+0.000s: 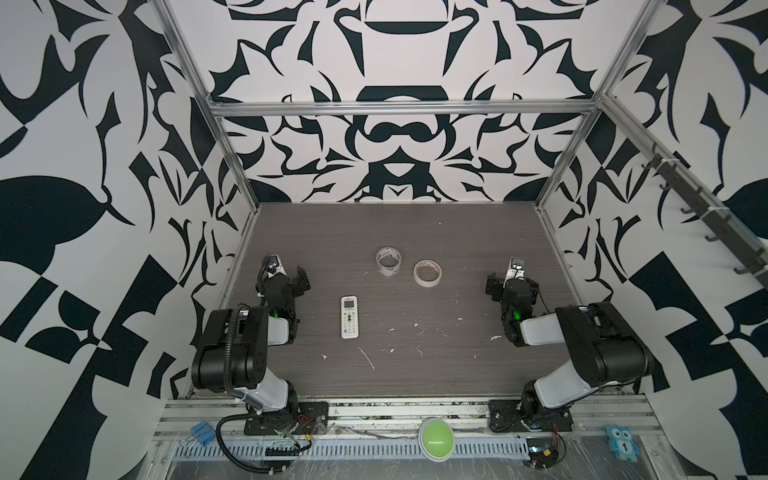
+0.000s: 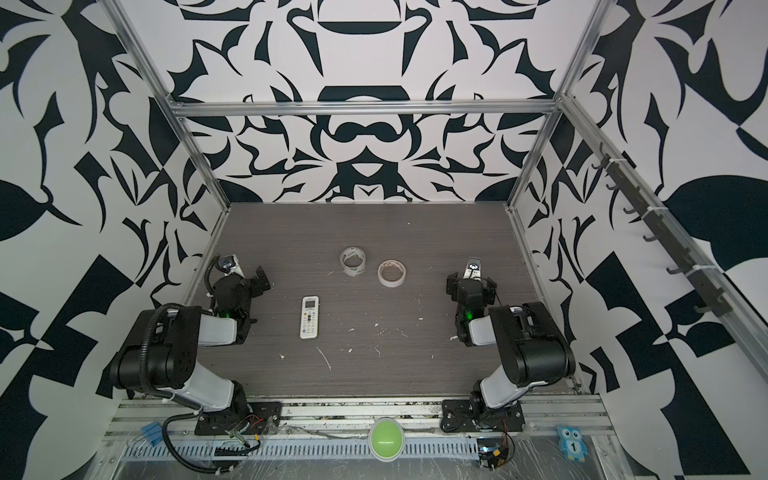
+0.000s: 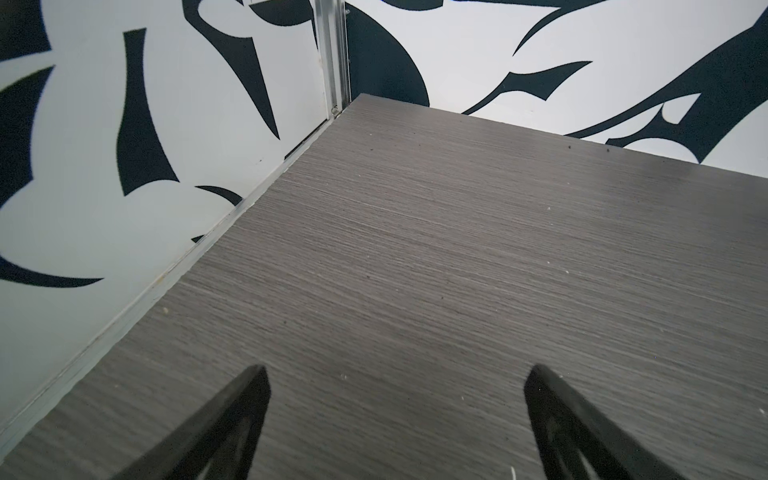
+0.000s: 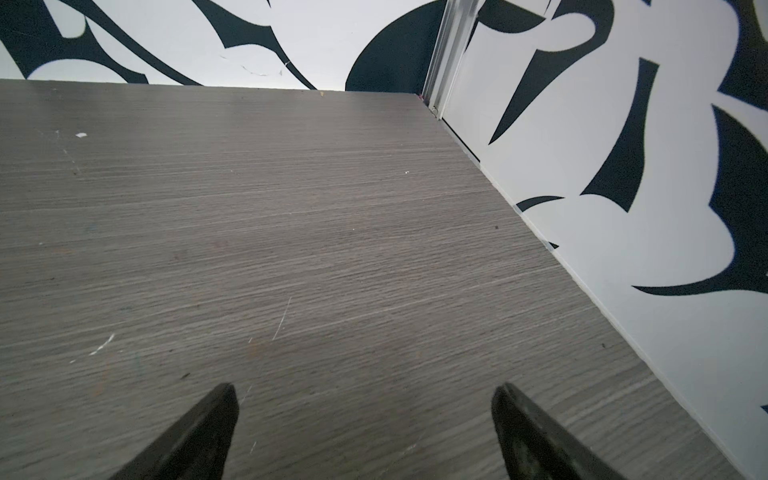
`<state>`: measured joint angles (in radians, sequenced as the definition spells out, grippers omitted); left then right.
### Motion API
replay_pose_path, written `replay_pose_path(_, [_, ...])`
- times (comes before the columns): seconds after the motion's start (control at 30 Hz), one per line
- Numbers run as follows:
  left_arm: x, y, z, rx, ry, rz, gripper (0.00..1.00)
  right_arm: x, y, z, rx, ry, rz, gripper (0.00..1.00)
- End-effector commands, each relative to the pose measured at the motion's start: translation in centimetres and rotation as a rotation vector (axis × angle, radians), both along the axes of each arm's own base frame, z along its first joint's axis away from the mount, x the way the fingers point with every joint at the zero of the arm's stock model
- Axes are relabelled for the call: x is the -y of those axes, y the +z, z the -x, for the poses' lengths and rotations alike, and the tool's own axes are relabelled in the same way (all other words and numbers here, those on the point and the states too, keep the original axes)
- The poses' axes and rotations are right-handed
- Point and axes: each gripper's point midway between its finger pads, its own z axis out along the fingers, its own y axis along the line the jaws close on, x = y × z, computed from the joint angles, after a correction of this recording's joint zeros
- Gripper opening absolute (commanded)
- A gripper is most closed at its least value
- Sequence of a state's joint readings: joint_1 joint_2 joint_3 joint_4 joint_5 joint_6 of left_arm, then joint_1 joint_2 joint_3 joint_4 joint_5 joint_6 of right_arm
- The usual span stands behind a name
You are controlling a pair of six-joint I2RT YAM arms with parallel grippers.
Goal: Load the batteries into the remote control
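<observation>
Your grey wood-grain desk (image 1: 415,232), flecked white, sits inside black-and-white patterned walls (image 1: 395,158); the remote control (image 1: 350,316) lies face up; left gripper (image 3: 397,370) and right gripper (image 4: 365,388) hang with jaws apart.

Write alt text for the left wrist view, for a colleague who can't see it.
The left gripper stands wide open, nothing between its dark fingers, over the grey wood-grain table. Beyond, the table meets black-and-white patterned walls at a corner with an aluminium post.
</observation>
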<state>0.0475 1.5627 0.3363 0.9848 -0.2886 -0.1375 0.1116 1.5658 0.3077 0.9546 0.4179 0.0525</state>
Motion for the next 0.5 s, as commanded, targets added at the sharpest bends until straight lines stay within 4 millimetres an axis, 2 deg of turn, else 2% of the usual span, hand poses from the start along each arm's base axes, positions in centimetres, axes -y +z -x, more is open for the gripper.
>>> replay_pose_path(0.0, [0.1,0.4,-0.3,0.017,-0.004,0.005,0.99,-0.1,1.3,-0.8,0.045,-0.004,-0.017,0.99])
replay_pose_path(0.17, [0.2,0.4,-0.4,0.013,-0.013,-0.004,0.99,-0.1,1.3,-0.8,0.046,-0.004,-0.017,0.99])
replay_pose_path(0.23, [1.1,0.3,-0.8,-0.003,-0.07,-0.007,0.99,0.0,1.2,-0.8,0.044,-0.004,-0.017,0.99])
replay_pose_path(0.47, [0.9,0.3,-0.7,-0.002,-0.055,-0.007,0.99,-0.1,1.3,-0.8,0.047,-0.002,-0.017,0.99])
